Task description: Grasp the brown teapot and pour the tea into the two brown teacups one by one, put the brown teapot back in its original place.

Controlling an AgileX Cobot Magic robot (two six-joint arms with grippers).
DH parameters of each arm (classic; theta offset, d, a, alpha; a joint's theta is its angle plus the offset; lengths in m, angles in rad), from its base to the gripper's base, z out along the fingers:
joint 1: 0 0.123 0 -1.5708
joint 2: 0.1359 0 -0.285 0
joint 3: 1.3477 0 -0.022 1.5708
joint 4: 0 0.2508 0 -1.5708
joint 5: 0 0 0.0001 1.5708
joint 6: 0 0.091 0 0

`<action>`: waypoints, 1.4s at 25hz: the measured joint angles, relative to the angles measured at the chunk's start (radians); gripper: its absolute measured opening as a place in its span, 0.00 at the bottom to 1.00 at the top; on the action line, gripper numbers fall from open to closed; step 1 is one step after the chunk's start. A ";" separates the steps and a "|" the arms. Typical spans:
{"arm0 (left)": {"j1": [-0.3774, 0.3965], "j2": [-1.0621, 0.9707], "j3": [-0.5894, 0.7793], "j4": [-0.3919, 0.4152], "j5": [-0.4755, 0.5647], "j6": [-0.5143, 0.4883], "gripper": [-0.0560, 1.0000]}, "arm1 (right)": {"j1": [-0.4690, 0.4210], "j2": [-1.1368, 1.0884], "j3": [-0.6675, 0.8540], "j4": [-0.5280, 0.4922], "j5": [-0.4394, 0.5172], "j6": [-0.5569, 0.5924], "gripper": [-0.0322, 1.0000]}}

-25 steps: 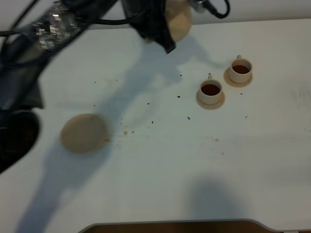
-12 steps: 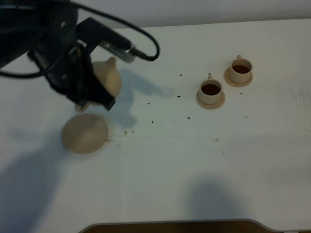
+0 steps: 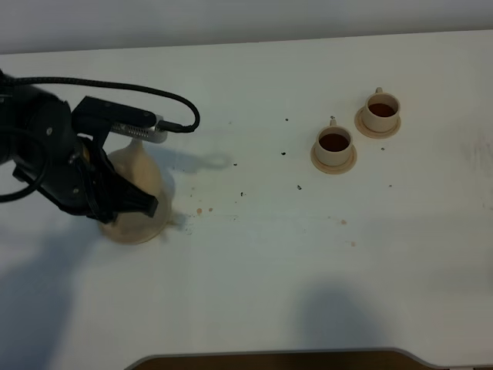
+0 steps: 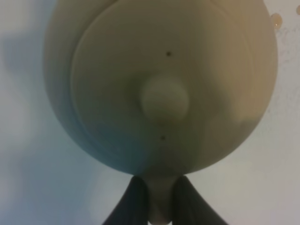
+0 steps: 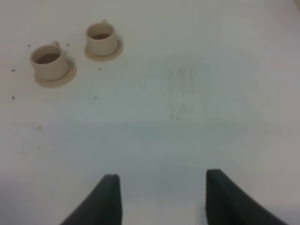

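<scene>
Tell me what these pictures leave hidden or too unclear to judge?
- Teapot base: in the high view the left arm covers it, so whether it touches the saucer is unclear.
- Teapot spout: cut off in the left wrist view.
- Right fingers: only the tips show at the right wrist view's edge.

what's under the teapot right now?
The teapot sits over the big tan saucer, whose rim shows beneath it. The left gripper grips its handle. Whether pot and saucer touch is hidden by the pot and arm.
</scene>
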 joint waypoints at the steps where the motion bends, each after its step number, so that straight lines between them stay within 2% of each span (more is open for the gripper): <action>1: 0.010 0.000 0.017 -0.012 -0.031 0.000 0.17 | 0.000 0.000 0.000 0.000 0.000 0.000 0.45; 3: 0.025 0.000 0.054 -0.025 -0.082 -0.002 0.17 | 0.000 0.000 0.000 0.000 0.000 0.000 0.45; 10: 0.050 0.007 0.135 -0.046 -0.160 -0.003 0.17 | 0.000 0.000 0.000 0.000 0.000 0.000 0.45; 17: 0.057 0.024 0.165 -0.048 -0.254 -0.006 0.17 | 0.000 0.000 0.000 0.000 0.000 0.000 0.45; 35: 0.057 0.069 0.163 -0.058 -0.258 -0.008 0.17 | 0.000 0.000 0.000 0.000 0.000 0.000 0.45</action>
